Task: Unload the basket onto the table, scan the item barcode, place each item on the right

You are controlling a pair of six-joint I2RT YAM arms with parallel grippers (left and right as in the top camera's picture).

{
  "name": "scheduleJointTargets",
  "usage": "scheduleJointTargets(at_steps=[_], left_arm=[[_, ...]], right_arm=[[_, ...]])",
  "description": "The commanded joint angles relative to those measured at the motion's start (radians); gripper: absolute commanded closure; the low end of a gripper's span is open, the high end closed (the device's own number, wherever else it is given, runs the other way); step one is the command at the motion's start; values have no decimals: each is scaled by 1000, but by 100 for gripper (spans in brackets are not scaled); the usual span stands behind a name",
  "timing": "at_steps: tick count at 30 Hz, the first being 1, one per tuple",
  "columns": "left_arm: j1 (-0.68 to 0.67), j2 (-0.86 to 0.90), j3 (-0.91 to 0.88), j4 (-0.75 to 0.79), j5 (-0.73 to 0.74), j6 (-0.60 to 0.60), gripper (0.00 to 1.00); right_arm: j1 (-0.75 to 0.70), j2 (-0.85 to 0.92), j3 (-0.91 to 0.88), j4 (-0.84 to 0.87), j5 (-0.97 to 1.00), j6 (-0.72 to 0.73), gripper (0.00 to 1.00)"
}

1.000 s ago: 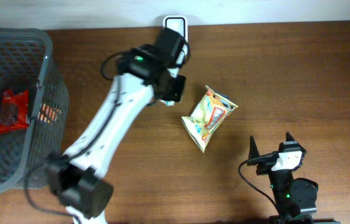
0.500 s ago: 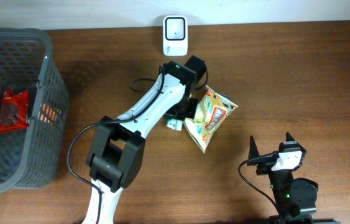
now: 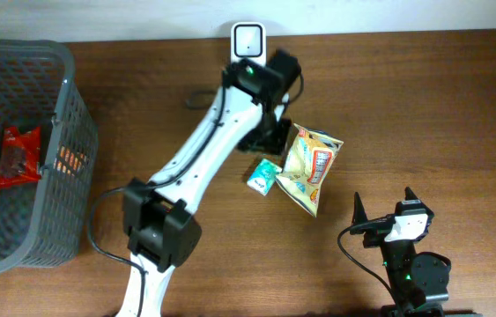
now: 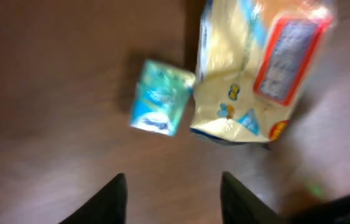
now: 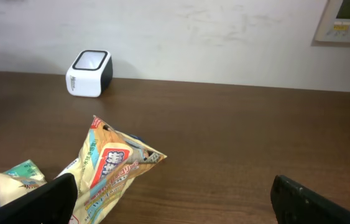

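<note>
A small teal packet (image 3: 263, 175) lies flat on the wooden table, touching the left edge of a yellow snack bag (image 3: 310, 165). My left gripper (image 3: 274, 139) hovers just above and behind them, open, with nothing between its fingers. In the left wrist view the teal packet (image 4: 161, 97) and the yellow bag (image 4: 255, 74) lie beyond the gripper (image 4: 173, 190), whose dark fingertips (image 4: 111, 200) frame bare wood. The white barcode scanner (image 3: 248, 40) stands at the table's back edge. My right gripper (image 3: 384, 210) rests open at the front right, facing the bag (image 5: 115, 168) and the scanner (image 5: 89, 73).
A grey mesh basket (image 3: 70, 106) stands at the left with a red packet (image 3: 18, 157) inside. The left arm stretches diagonally from the front edge to the scanner area. Bare wood spreads across the right half of the table (image 3: 441, 114).
The left gripper carried the teal packet from the scanner down to the table, opened and let it go beside the yellow bag. The bag shifted slightly right.
</note>
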Motion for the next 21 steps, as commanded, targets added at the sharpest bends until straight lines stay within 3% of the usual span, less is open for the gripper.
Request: scheduleJointTargets(at_steps=[1,2,3,8,14,21], left_arm=[[52,-6,293,-125,-186,18,22],[67,-14,361,-124,-199,53,3],[79,-27,401,-124,-204,68,0],[202,-150,496,-124,-223,68,1],[501,-327,496,-124,-331,90,1],[882,-407,452,-124,-322,87,1]], right_arm=[[6,-5,-7,-4,8,0,2],[6,-5,-7,-4,8,0,2],[6,-5,-7,-4,9,0,2],[6,-5,-7,-4,8,0,2],[6,-5,-7,-4,8,0,2],[6,-5,-7,-4,8,0,2]])
